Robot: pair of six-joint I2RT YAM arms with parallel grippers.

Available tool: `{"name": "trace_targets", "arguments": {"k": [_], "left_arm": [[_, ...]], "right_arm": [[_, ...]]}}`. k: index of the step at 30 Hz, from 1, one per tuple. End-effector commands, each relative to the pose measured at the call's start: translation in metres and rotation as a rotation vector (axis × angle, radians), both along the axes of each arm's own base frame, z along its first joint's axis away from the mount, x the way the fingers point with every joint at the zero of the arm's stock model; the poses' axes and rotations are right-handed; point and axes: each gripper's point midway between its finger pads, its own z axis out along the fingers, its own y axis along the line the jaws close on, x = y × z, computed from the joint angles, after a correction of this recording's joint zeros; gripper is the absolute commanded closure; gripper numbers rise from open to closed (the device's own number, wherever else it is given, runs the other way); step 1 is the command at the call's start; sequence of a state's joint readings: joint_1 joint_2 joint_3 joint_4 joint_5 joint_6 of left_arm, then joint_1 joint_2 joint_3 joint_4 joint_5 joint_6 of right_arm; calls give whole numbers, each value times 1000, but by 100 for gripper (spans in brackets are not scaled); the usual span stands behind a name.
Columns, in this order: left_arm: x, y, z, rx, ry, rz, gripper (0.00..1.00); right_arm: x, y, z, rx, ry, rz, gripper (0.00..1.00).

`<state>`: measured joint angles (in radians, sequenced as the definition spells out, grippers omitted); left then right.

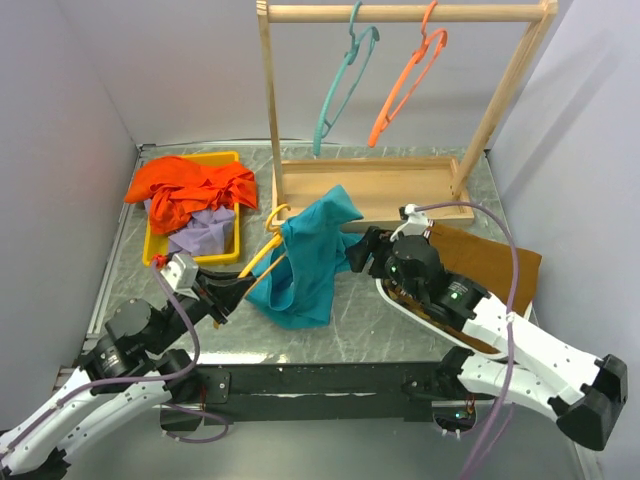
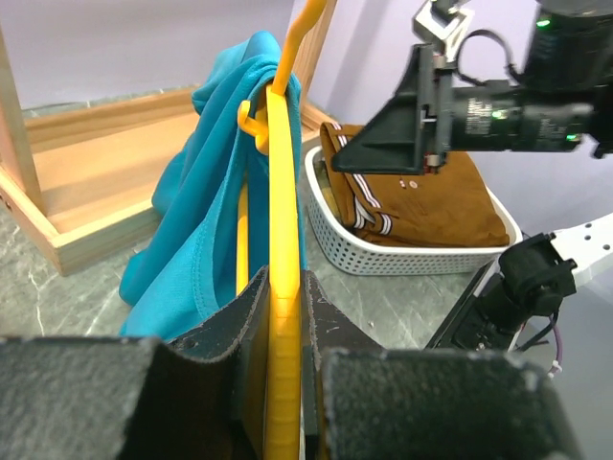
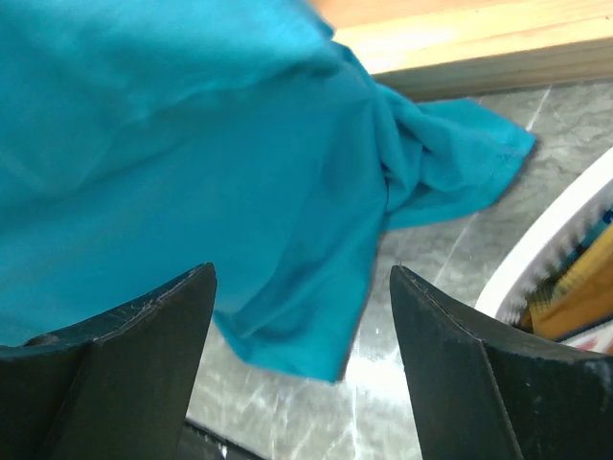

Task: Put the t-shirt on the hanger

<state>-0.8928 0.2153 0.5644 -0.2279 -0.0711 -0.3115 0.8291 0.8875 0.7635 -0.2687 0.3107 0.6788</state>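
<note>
Top view: t-shirt [image 1: 305,262] hangs bunched off the hanger [image 1: 258,262] mid-table [image 1: 345,325], just in front of the rack [image 1: 370,192]. One corner sticks up toward the rack base and the rest droops to the surface. Left gripper [image 1: 228,300] comes in from the left, clamped on the hanger's lower end, hook up and away. Right gripper [image 1: 358,255] sits just beside the cloth's right edge; its grip is not readable from here. Left wrist view: fingers [image 2: 239,331] pinch narrow on the hanger [image 2: 280,240], which runs straight up from the jaws. T-shirt [image 2: 196,220] is draped on its left side and gathered near the hook; it is not spread over both shoulders, as far as I can tell. Basket [image 2: 412,257] with a brown garment [image 2: 431,196] stands behind to the right. Right wrist view: right gripper [image 3: 302,331] jaws stand wide with nothing between them. T-shirt [image 3: 192,144] fills the frame just ahead, one loose hem corner hanging low over the table. Judgement: the cloth is light, limp, thin knit, so it will sag, fold, and slide off the smooth hanger if tugged. The hanger is stiff but slim and may twist in the pinch. Best hold: a hem or shoulder seam, pinched through a doubled fold and drawn gently across the hanger's free arm.
</note>
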Motion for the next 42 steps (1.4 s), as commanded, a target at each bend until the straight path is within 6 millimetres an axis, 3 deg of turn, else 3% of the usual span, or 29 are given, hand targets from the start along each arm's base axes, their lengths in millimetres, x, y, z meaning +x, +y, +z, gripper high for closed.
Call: {"name": "trace_targets", "arguments": {"k": [1, 2, 4, 5, 11, 14, 20, 25, 28, 34, 35, 37, 38, 39, 41, 42], "left_arm": [[-2, -6, 26, -69, -50, -31, 99], [-1, -8, 25, -61, -46, -32, 99], [0, -9, 25, -55, -43, -30, 99], [1, -11, 24, -47, -36, -32, 99], [4, -15, 22, -24, -29, -35, 99], [4, -15, 23, -18, -31, -36, 99], [4, -17, 20, -5, -25, -40, 99], [4, -17, 20, 3, -24, -41, 99], [4, -18, 21, 5, -25, -46, 99], [6, -23, 17, 15, -20, -59, 99], [6, -24, 16, 17, -15, -60, 99], [8, -26, 14, 19, -10, -60, 99], [9, -27, 14, 17, -7, -57, 99], [11, -29, 11, 22, 0, -56, 99], [12, -31, 11, 15, 1, -58, 99], [14, -34, 7, 22, 9, -60, 99]], "right_arm": [[28, 3, 29, 180, -99, 2, 20], [31, 7, 40, 230, -137, 34, 19], [41, -2, 40, 251, -167, 8, 20], [45, -2, 49, 279, -209, 8, 20], [70, -11, 58, 386, -249, -43, 21], [80, -2, 46, 413, -173, -42, 22], [85, -8, 10, 433, -59, -135, 23], [87, 1, 0, 491, -26, -121, 24], [90, 1, -2, 501, 7, -146, 33], [91, -12, 10, 480, 2, -214, 88], [97, -20, 21, 462, -30, -256, 92], [96, -31, 25, 380, -41, -287, 97], [101, -39, 42, 345, -89, -315, 100], [100, -44, 39, 302, -72, -332, 100], [102, -49, 67, 280, -132, -331, 100], [100, -53, 68, 257, -127, -339, 100]]}}
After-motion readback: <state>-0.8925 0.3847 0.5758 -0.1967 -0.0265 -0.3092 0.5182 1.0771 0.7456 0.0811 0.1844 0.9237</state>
